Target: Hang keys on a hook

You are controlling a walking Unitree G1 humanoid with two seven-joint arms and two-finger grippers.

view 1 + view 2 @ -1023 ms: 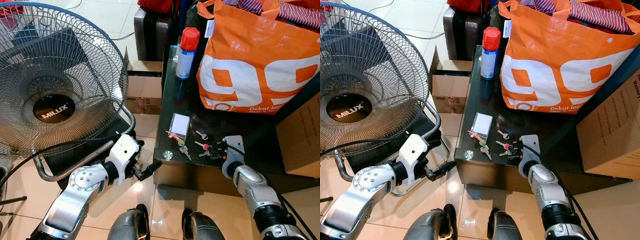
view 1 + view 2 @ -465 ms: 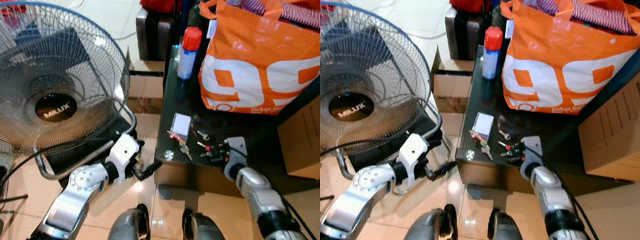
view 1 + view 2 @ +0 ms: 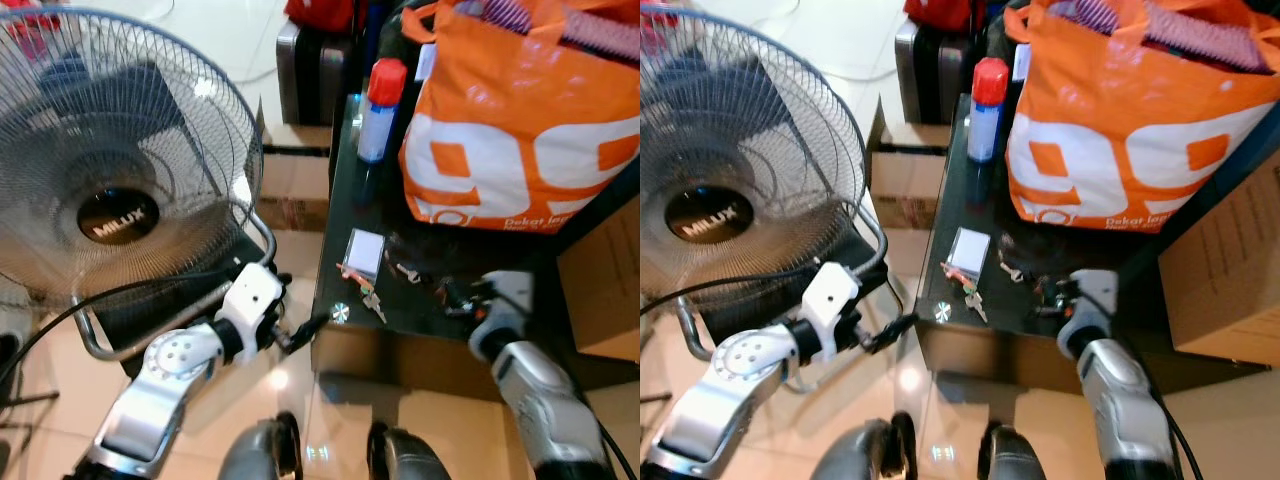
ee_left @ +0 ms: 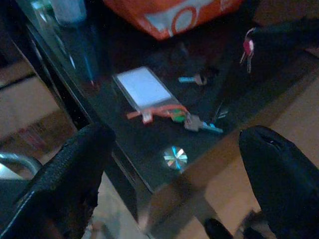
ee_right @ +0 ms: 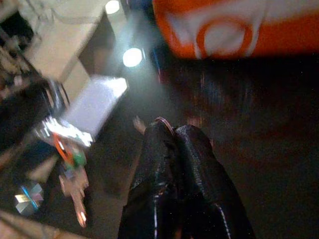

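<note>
Above the dark table (image 3: 345, 190), the right gripper (image 4: 249, 34), fingers closed, lifts a red-tagged key bunch (image 4: 246, 49); hanging remains.

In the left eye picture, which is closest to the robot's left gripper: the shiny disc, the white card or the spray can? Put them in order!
From the left gripper:
1. Shiny disc, at the table's near corner, just beside the fingertips.
2. White card, farther in on the table.
3. Spray can, at the far end, beside the orange bag.
</note>
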